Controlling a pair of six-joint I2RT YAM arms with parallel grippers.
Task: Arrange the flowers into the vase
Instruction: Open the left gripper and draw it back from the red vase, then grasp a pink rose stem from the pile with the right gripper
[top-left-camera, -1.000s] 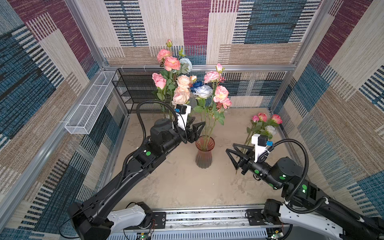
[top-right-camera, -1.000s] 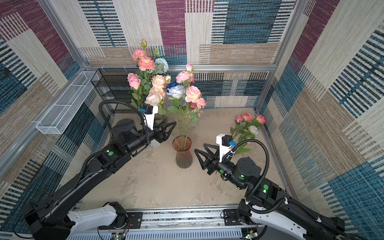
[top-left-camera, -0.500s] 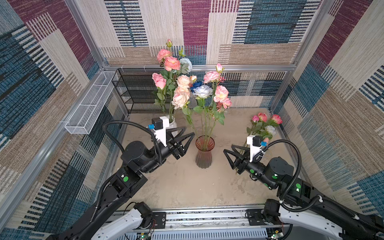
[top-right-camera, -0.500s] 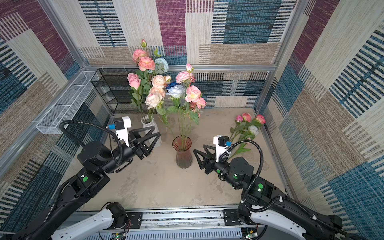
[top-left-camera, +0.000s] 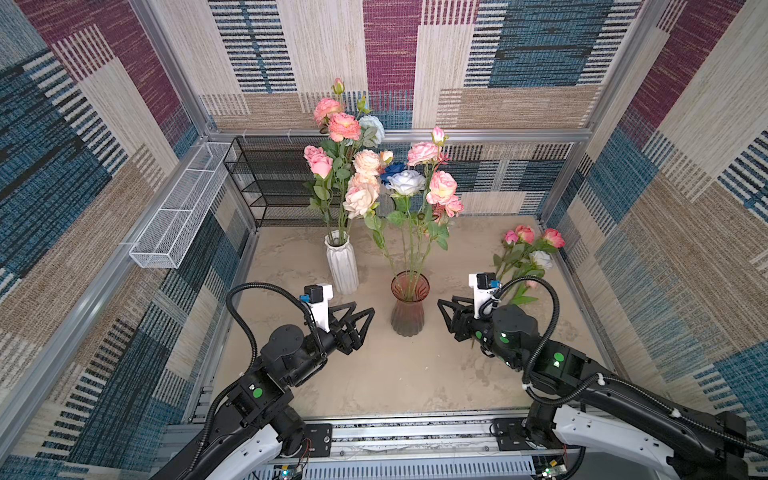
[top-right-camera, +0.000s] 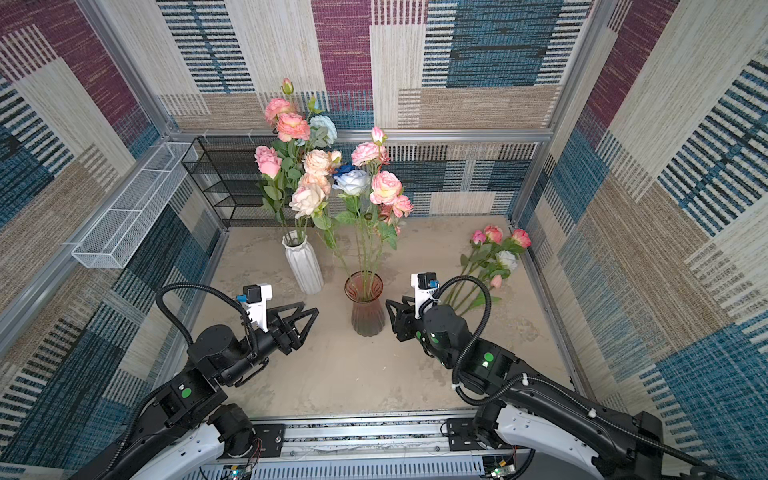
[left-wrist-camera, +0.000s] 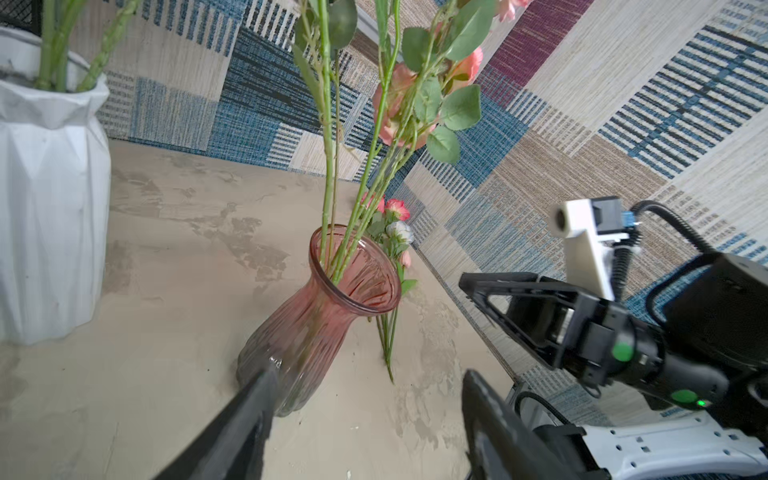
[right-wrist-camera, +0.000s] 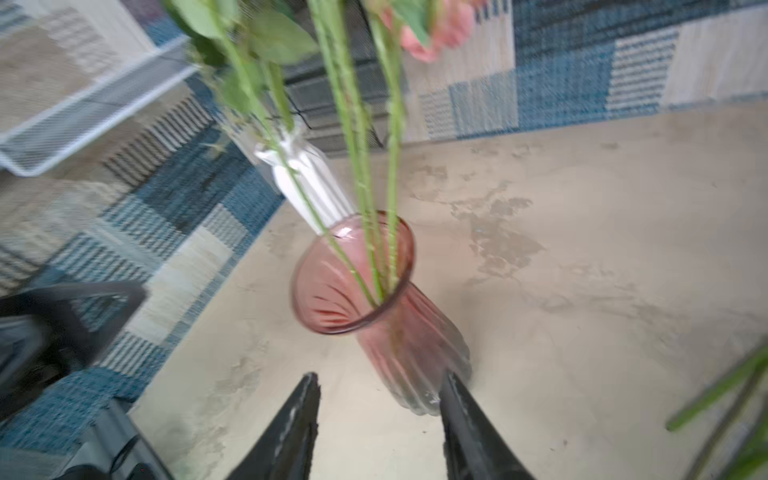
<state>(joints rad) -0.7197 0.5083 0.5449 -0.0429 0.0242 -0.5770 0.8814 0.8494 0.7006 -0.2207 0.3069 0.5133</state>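
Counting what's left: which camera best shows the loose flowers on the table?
A top view: the loose flowers show heads and stems. Left wrist has them partly behind the pink vase; right wrist only blurred stems.

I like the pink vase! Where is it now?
In both top views the pink vase stands mid-table between the left claw and the right claw, right of the white vase.

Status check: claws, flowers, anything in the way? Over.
Both open, empty: left claw, right claw, flanking pink vase. Some loose flowers lie on table, far right. Path unobstructed.
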